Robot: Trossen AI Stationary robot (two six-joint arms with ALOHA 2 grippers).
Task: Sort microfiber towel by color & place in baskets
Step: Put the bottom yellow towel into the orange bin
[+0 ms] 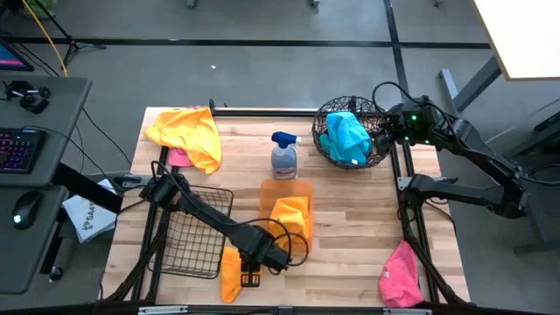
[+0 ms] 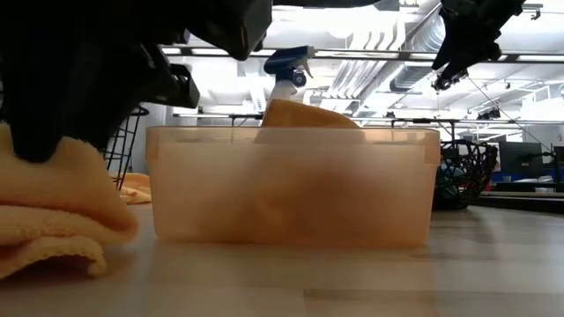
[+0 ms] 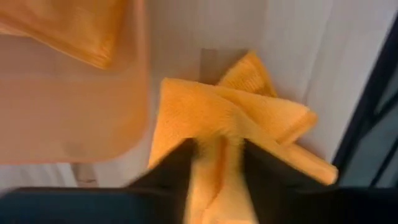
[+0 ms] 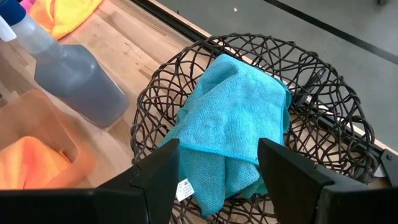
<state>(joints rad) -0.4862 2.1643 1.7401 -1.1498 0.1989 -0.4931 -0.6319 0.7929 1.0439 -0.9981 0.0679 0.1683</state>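
An orange towel lies on the table near its near edge, beside the translucent orange bin, which holds another orange towel. My left gripper is down on the loose orange towel, shut on it. The round wire basket holds a teal towel. My right gripper hovers open over that basket, touching nothing. The black wire-grid basket stands left of the bin. My left gripper pinches a raised fold of the orange towel between its two fingers, coming from above. The fold holds several layers. The rest of the towel lies spread on the table; nothing is lifted clear.
A blue-capped spray bottle stands between the bin and the round basket. A yellow towel over a pink one lies at the far left corner. Another pink towel lies at the near right corner.
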